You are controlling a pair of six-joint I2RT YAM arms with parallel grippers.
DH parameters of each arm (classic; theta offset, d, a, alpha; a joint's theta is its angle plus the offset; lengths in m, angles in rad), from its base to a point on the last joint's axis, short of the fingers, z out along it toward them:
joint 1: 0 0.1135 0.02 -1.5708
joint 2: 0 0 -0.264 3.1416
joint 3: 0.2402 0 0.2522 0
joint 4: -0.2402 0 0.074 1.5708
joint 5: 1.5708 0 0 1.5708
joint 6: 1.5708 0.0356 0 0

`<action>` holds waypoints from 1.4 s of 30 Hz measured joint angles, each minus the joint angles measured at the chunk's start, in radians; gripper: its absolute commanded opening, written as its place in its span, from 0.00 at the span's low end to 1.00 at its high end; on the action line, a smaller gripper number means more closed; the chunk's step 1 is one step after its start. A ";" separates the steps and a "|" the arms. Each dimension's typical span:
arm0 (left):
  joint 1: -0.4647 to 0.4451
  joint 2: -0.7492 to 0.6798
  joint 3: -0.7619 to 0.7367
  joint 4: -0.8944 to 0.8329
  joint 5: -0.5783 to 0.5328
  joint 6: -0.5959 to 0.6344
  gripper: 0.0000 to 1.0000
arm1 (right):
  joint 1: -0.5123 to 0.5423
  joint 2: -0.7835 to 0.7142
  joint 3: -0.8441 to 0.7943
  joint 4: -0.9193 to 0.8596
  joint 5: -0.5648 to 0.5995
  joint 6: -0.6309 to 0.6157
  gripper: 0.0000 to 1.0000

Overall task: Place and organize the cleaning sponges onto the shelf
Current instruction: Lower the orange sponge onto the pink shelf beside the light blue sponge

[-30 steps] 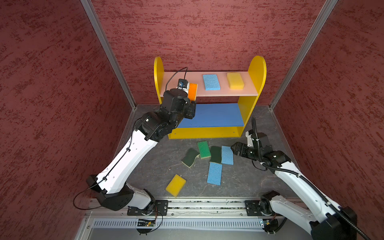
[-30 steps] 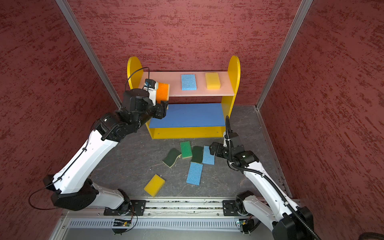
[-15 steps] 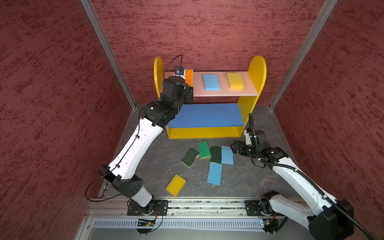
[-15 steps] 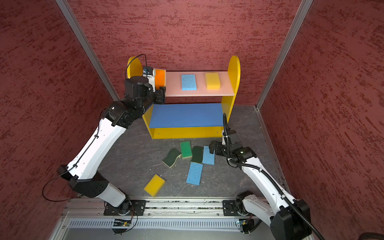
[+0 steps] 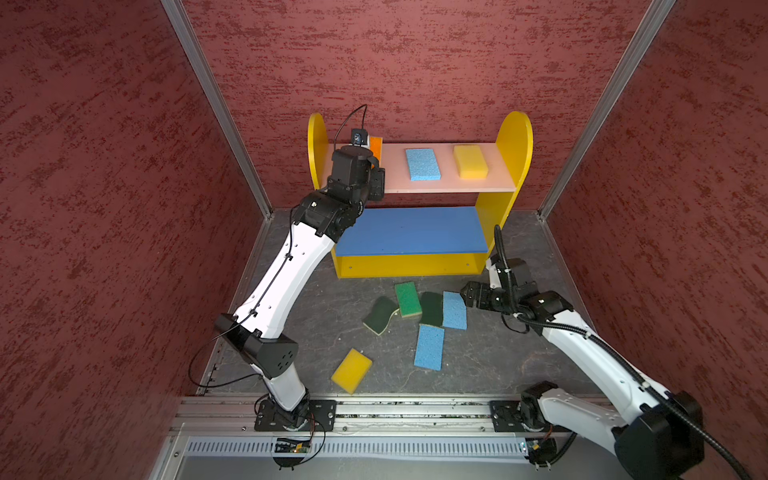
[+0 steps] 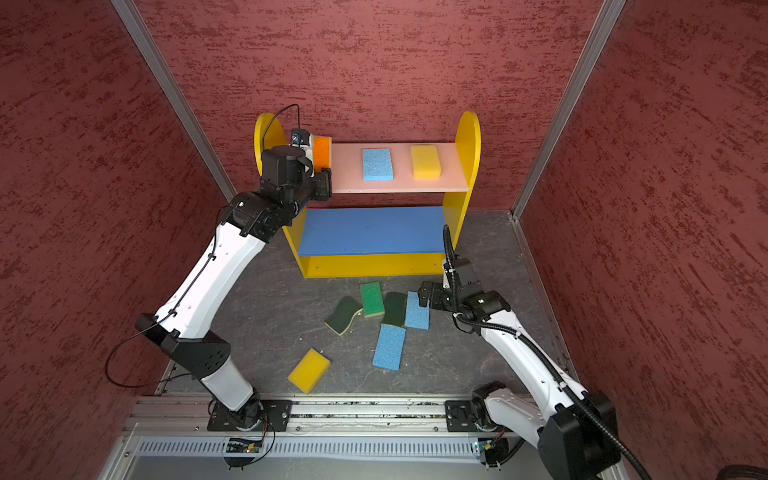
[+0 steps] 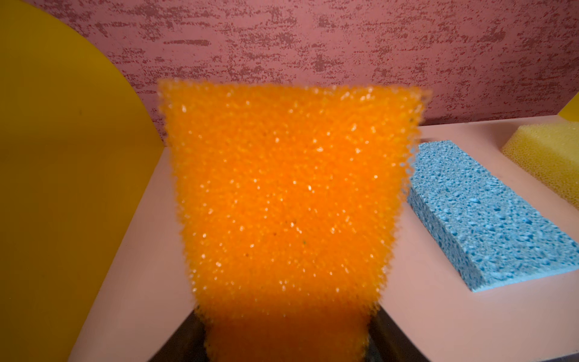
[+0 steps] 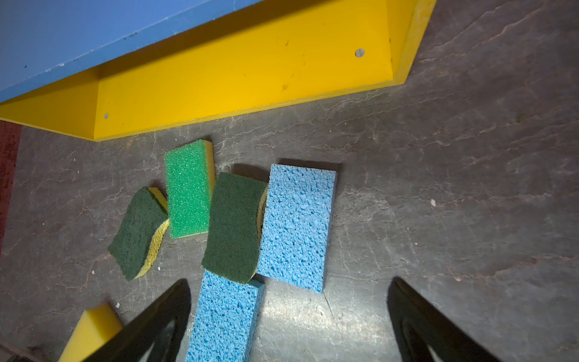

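Grippers first: your left gripper [image 6: 321,176] has its jaws part-way closed on an orange rectangular foam sponge [image 7: 282,203], clamping it by the near end. In the left wrist view the sponge juts out over the left end of the pale pink upper board [image 7: 423,313] of the small shelf unit [image 5: 513,141], just beside the yellow round-topped side panel [image 7: 62,188]. Whether it touches the board you cannot tell. Further along that board 2 sponges lie flat and apart: a light blue porous sponge [image 5: 422,164] near the middle and a yellow foam sponge [image 5: 470,161] towards the right panel. Below sit the blue middle board [image 5: 411,230] and the yellow base [image 8: 235,78].

Your right gripper [image 8: 288,329] has its jaws spread wide and holds nothing. It hovers low over the dark grey worktop [image 5: 498,361], just right of a cluster of 5 sponges in front of the shelf. Nearest it is a second light blue sponge [image 5: 454,311], touching a dark green wavy scourer [image 5: 432,309]. That scourer overlaps the end of a third light blue sponge [image 5: 430,347]. Next come a bright green-topped rectangular sponge [image 5: 407,299] and another dark green scourer with a yellow underside [image 5: 380,315]. A second yellow sponge [image 5: 351,370] lies apart, near the front rail.
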 measured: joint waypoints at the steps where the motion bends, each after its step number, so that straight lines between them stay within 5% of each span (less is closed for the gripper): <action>1: 0.005 0.000 0.005 -0.002 0.000 -0.002 0.65 | 0.000 0.003 0.000 0.000 0.000 0.000 0.99; 42: 0.060 0.065 0.027 -0.011 0.053 -0.067 0.78 | 0.000 0.001 0.000 0.000 0.000 0.000 0.99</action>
